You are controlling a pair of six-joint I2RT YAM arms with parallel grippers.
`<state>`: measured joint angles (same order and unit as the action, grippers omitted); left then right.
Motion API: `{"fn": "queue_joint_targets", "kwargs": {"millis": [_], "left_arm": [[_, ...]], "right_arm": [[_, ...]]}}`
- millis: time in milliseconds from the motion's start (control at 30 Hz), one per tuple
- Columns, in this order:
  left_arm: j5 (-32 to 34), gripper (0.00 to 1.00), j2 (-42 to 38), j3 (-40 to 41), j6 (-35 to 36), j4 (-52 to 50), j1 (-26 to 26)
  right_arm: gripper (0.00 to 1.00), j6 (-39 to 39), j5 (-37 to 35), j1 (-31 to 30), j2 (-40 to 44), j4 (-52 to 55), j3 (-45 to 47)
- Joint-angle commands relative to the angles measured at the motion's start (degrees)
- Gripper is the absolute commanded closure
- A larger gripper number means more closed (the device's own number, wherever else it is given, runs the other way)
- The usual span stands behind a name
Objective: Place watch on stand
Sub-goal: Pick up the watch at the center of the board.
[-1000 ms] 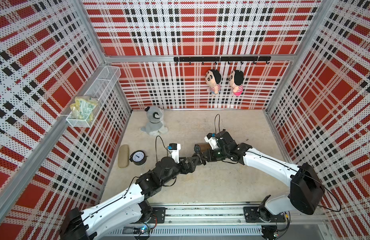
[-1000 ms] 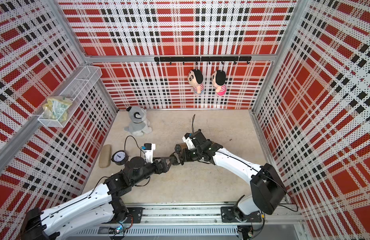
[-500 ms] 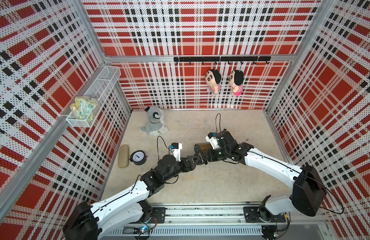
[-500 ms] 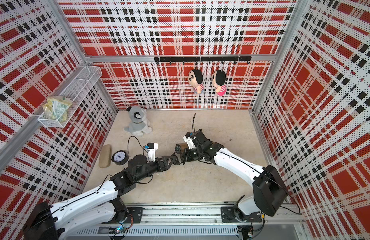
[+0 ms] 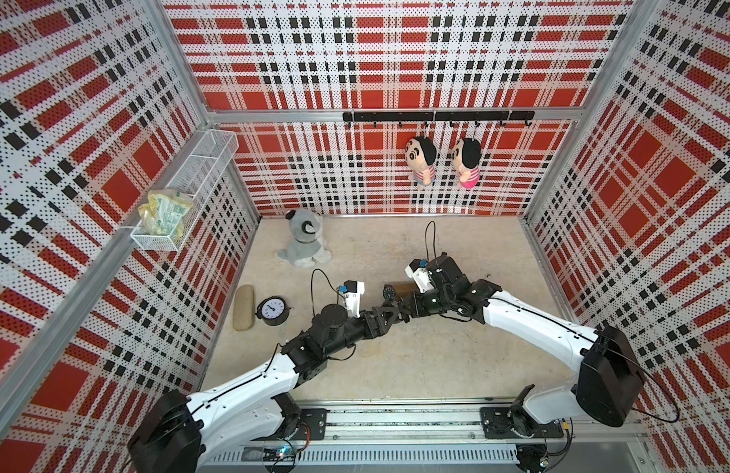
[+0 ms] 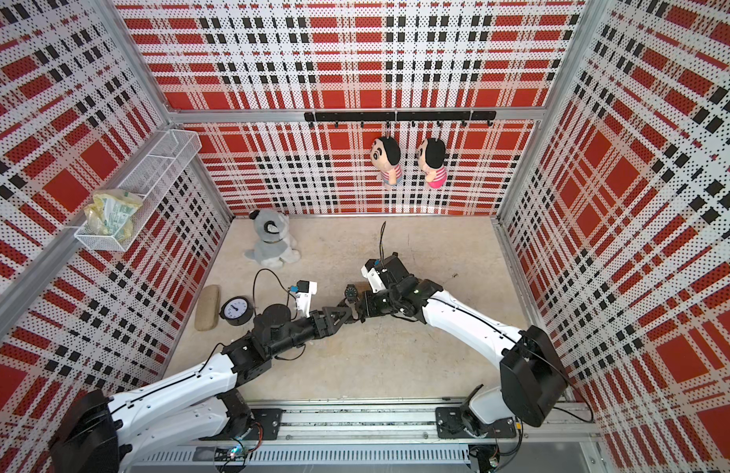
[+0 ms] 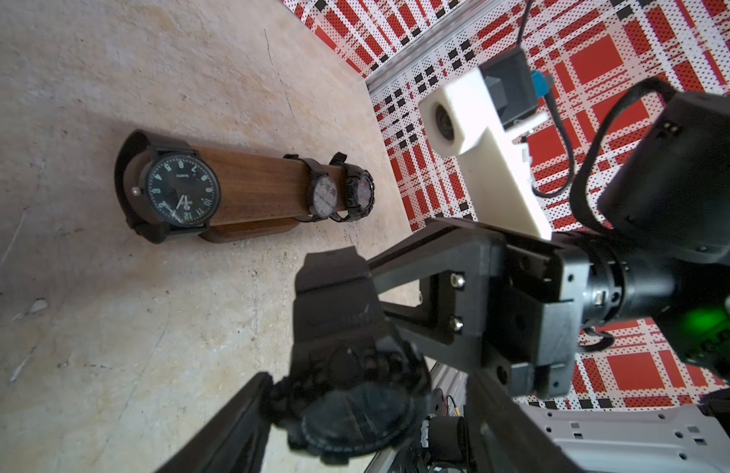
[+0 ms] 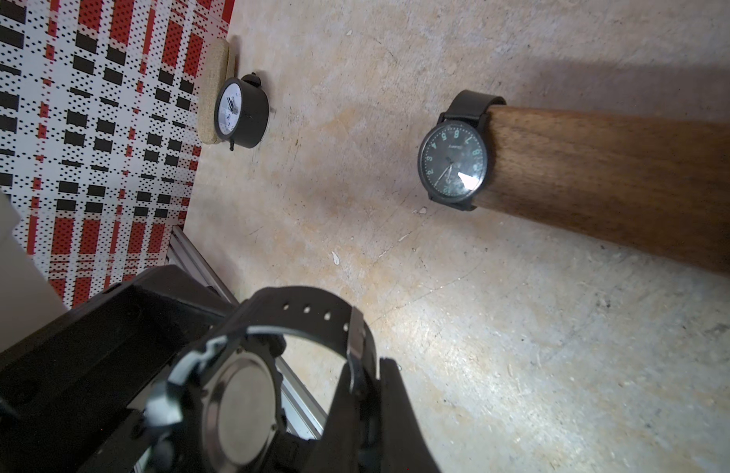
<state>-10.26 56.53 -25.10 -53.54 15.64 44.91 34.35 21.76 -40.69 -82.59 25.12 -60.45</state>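
Found the right gripper [image 8: 369,393] closed on the strap of the watch [image 8: 240,393], caseback turned toward that wrist camera. Found the left gripper [image 7: 367,393] spread wide astride the head of the same watch, dial toward its own camera, with a gap showing beside one finger [image 7: 502,426]; judged no left grip made yet. Located the watch between the two arms, apparently clear of the floor [image 7: 109,327] and near the stand [image 7: 252,184] but apart from it. Noted the stand upright on its base [image 7: 252,234], bar level, carrying an end watch [image 7: 179,192] at the left end and a far pair [image 7: 340,196] close together at the other end, with bare wood between. Confirmed in both top views the grippers meeting tip to tip just beside the end watch [image 5: 389,292] [image 6: 350,292]. Judged the step in hand as a handover or shared hold ahead of placing; task not yet done. Judged the next move to call for firm left closure on the head before any right release, then the strap loop presented square to a bar end. Expected difficulty from the occupied ends: little free wood for entry. Disregarded the clock [image 5: 273,312] and case [image 5: 243,307], well apart by the wall.
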Motion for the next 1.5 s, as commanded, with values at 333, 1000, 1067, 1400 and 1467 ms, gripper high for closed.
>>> {"fn": "queue_joint_targets", "kwargs": {"millis": [333, 1000, 1067, 1400, 1467], "left_arm": [[-0.2, 0.54, -0.3, 0.1, -0.3, 1.1, -1.0], [0.6, 0.30, 1.8, -1.5, 0.3, -0.2, -1.3], [0.4, 0.29, 2.1, -1.6, 0.3, 0.3, -1.2], [-0.2, 0.46, 2.4, -1.8, 0.3, 0.6, -1.3], [-0.2, 0.51, 2.0, -1.8, 0.4, 0.8, -1.4]], "right_arm": [[1.00, -0.8, 0.0, 0.3, 0.4, 0.4, -1.5], [1.00, -2.0, -0.2, -1.0, -0.5, 1.6, -2.7], [1.00, -2.1, -0.3, -1.2, -0.6, 1.6, -2.8], [1.00, -2.3, -0.2, -1.4, -0.8, 1.7, -3.0], [1.00, -2.3, -0.1, -1.4, -1.0, 1.9, -3.1]]}}
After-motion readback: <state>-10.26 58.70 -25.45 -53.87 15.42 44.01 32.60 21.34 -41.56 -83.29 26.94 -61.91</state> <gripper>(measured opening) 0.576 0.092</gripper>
